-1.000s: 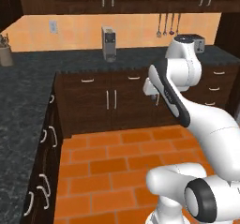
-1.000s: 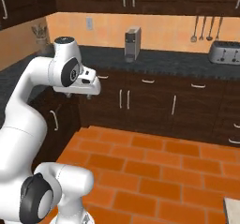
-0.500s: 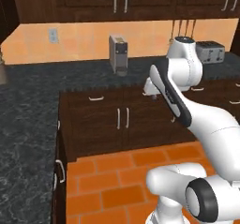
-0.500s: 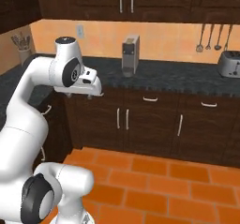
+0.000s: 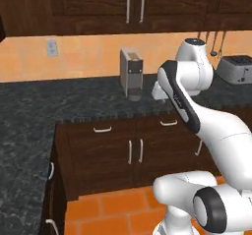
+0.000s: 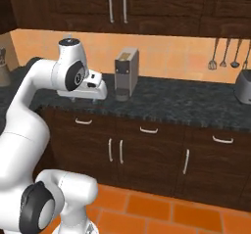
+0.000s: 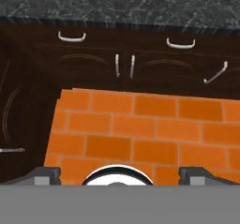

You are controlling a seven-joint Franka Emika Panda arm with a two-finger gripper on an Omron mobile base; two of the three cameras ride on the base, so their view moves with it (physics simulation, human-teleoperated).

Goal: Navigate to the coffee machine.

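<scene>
Coffee machine (image 5: 131, 73) standing upright on dark speckled surface (image 5: 74, 101) against orange backsplash, under dark upper cabinets (image 6: 117, 5). Arm's hand hanging over floor, still short of surface and machine. Gripper (image 7: 119, 174) pointing down at orange brick floor (image 7: 140, 124), fingertips (image 7: 47, 174) sitting wide apart, gripping nothing. Toaster (image 5: 236, 69) sitting further along surface, utensils (image 6: 225, 54) hanging on wall.

We see a dark speckled tabletop (image 5: 74, 99) over dark wood cabinets (image 6: 147, 154) with silver handles, upper cabinets (image 5: 98, 8) above an orange backsplash (image 6: 171, 52). Silver toaster (image 5: 235, 68) on the tabletop at far right, utensils (image 6: 225, 54) hanging on the wall, wall outlet (image 5: 51, 47), orange brick floor (image 7: 140, 124).
</scene>
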